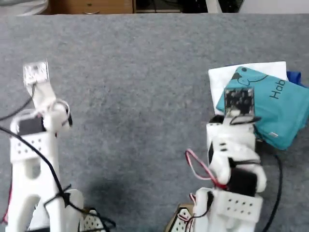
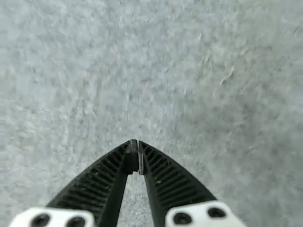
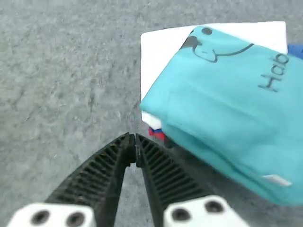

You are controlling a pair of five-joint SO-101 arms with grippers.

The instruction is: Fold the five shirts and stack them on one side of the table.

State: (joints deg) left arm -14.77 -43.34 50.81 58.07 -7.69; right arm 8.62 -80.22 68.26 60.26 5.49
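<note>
Closest to us are the two claws. The left claw [image 2: 134, 156] has its black ribbed tips pressed together with nothing between them, and under it we see bare grey table [image 2: 142, 71]. The right claw [image 3: 131, 142] is closed too, also on nothing, with its tips just beside the near corner of the stack [image 3: 199, 118]. Neither one touches the cloth.

The folded shirts sit in one pile on the right side of the table [image 1: 145, 87]. From above, the right arm [image 1: 231, 164] covers the pile's near left corner, so that bit is hidden there. The left arm [image 1: 34, 145] is well apart from it, over on the other side.

Counting what we can:
- 1 teal shirt [image 3: 227, 104] on top, lying skewed, with a black line drawing on it
- 1 white shirt [image 3: 161, 52] under it, sticking out at the far and left edges
- 1 blue shirt [image 1: 294, 77], showing as an edge at the far right
- 1 red sliver [image 3: 158, 134] low in the pile, and we can't say if it's its own shirt

So three shirts for sure, the rest we can't make out.

Other stuff: a black cable [image 1: 48, 164] runs along the left arm, a red wire [image 1: 195, 166] loops beside the right arm, and a strip of wood furniture [image 1: 91, 6] runs past the table's far edge.
</note>
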